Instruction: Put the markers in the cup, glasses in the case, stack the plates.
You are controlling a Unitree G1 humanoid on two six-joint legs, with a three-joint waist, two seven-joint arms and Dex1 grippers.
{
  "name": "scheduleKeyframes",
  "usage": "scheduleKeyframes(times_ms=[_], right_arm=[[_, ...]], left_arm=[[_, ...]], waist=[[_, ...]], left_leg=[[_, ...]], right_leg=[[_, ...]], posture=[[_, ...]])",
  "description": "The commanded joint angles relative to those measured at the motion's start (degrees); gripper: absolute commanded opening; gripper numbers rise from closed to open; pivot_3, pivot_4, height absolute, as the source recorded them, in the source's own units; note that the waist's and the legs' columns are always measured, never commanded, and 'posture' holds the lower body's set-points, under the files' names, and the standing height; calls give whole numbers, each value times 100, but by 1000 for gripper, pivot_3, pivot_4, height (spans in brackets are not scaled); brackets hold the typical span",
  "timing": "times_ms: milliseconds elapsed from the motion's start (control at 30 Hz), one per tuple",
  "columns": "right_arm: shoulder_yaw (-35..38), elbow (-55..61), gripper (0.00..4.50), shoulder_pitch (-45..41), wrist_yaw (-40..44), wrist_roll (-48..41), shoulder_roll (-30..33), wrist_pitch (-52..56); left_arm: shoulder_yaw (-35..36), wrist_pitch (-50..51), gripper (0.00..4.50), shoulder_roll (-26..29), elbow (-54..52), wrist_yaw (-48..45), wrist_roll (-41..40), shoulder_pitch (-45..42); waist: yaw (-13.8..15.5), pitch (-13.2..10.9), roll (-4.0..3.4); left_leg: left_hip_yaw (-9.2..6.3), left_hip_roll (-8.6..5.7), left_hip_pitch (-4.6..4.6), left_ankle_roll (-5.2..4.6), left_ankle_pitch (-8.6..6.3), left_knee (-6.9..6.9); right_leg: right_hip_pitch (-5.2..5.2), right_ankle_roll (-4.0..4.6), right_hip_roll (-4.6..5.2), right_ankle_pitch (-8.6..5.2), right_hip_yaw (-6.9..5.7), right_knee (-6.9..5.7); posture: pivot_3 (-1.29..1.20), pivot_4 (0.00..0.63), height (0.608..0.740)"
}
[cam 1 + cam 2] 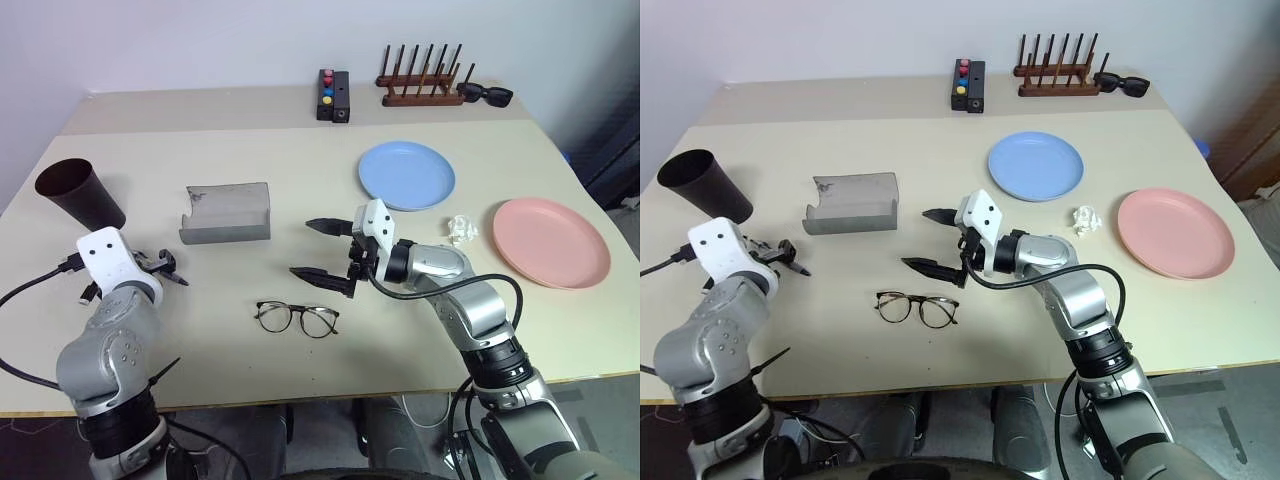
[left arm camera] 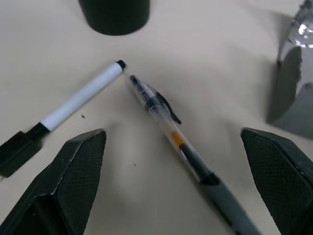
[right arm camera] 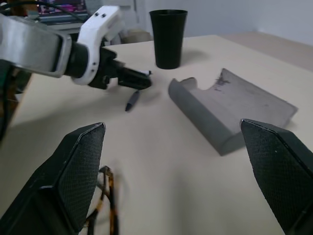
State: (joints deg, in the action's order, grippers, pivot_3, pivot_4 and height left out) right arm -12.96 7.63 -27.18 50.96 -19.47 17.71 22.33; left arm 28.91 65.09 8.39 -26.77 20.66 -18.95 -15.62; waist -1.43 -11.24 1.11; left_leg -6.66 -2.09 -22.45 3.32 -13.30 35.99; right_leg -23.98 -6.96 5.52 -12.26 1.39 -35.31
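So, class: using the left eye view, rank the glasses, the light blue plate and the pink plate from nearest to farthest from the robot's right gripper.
1. Glasses: just below the right gripper, nearer the robot.
2. Light blue plate: beyond it, toward the right.
3. Pink plate: far right.

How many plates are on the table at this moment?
2. The light blue plate lies toward the far side, right of centre. The salmon pink plate lies apart from it, nearer the right edge. They are not stacked, and none looks hidden.

white marker (image 2: 80, 96): black cap end cut off by the frame edge
grey hinged case (image 2: 293, 93): partly out of frame
dark-rimmed glasses (image 3: 105, 205): mostly cropped
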Motion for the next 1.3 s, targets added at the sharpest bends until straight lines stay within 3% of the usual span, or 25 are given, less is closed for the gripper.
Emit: scheduleKeyframes(times_ms=[33, 700, 800, 900, 1133, 1167, 1300], right_arm=[[-56, 285, 4500, 62, -32, -121, -93, 40], [-131, 465, 4500, 331, -351, -95, -268, 124], [-132, 427, 4500, 310, -348, -87, -280, 107], [-139, 403, 4500, 300, -335, -82, -289, 94], [-152, 287, 4500, 219, -285, -56, -323, 33], [-154, 279, 4500, 212, -277, -54, -326, 25], [-168, 259, 4500, 199, -249, -59, -334, 4]], left_arm=[[-38, 337, 4475, -62, -123, 305, 346, -226], [1187, 1469, 4475, -400, 1261, 514, 871, -2077], [1625, 1777, 4475, -554, 1392, 652, 1011, -2432], [2031, 1958, 3689, -684, 1403, 748, 1157, -2685], [2423, 2062, 272, -809, 1384, 791, 1460, -2966], [2415, 2083, 58, -810, 1376, 770, 1486, -2977], [2090, 1990, 58, -746, 1221, 628, 1578, -2846]], waist=[[19, 0, 0], [53, 1, 3], [50, 1, 3], [47, 1, 3], [48, 1, 3], [45, 1, 3], [42, 1, 3]], left_leg=[[0, 0, 0, 0, 0, -1], [0, -1, 0, 2, 1, 1], [0, -1, 0, 2, 1, 0], [0, -1, 0, 3, 1, -1], [0, -2, 2, 10, 4, -1], [0, -2, 2, 10, 4, -2], [0, -1, 4, 12, 5, -4]], right_leg=[[-1, 0, -1, 0, 0, 0], [2, -2, -1, -1, -2, 1], [1, -3, -1, -1, -2, 1], [2, -5, -1, -1, -2, 2], [5, -20, 0, -8, -3, 3], [5, -21, 0, -8, -3, 3], [5, -21, 0, -7, -2, 3]], posture=[[0, 150, 739], [0, 150, 739], [0, 150, 739], [0, 150, 739], [0, 150, 739], [0, 150, 739], [0, 150, 739]])
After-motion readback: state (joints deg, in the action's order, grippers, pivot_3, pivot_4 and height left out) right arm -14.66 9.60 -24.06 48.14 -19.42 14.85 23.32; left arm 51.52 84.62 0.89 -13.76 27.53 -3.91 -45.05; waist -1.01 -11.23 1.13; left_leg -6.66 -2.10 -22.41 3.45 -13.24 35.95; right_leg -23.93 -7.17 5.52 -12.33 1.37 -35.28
